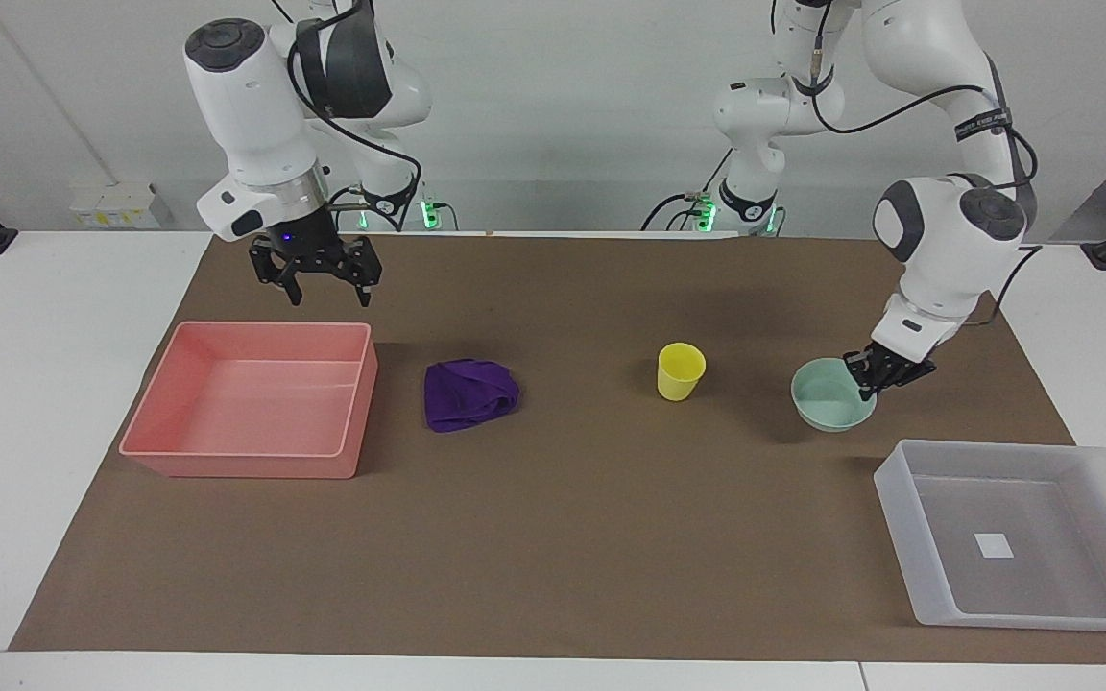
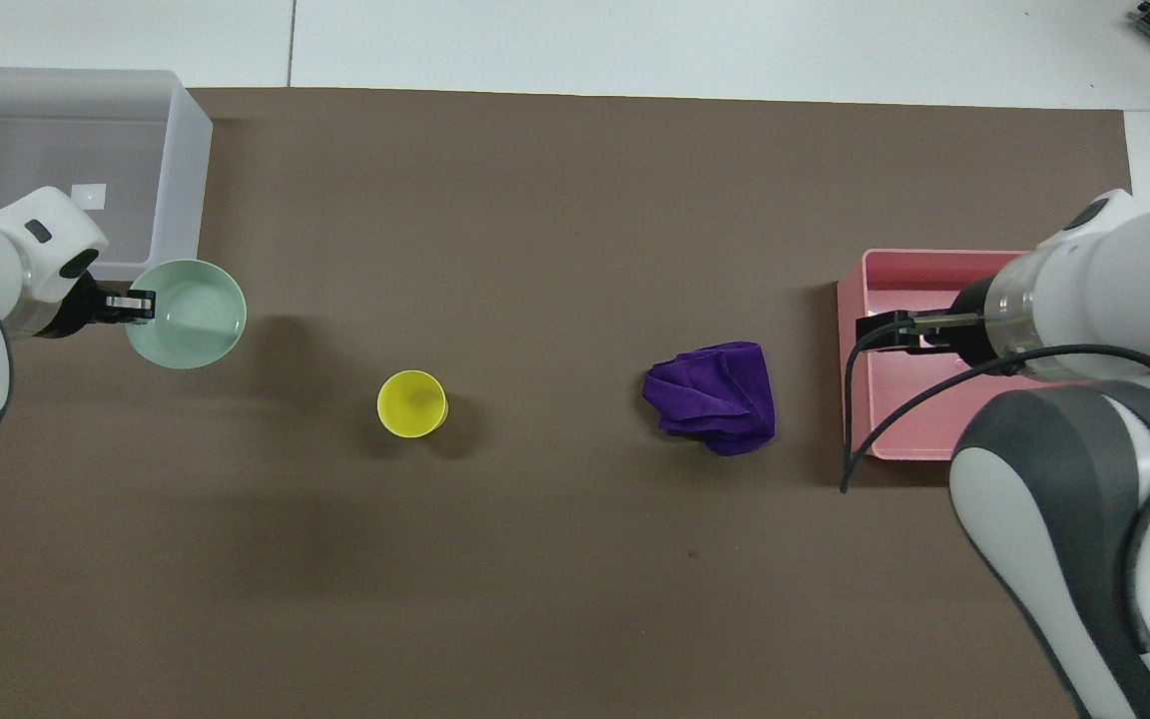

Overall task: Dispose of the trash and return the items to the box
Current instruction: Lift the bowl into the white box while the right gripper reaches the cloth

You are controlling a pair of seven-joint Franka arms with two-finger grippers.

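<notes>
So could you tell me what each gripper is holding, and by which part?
The left gripper grips the mint-green bowl by its rim; the right gripper holds nothing.
</notes>
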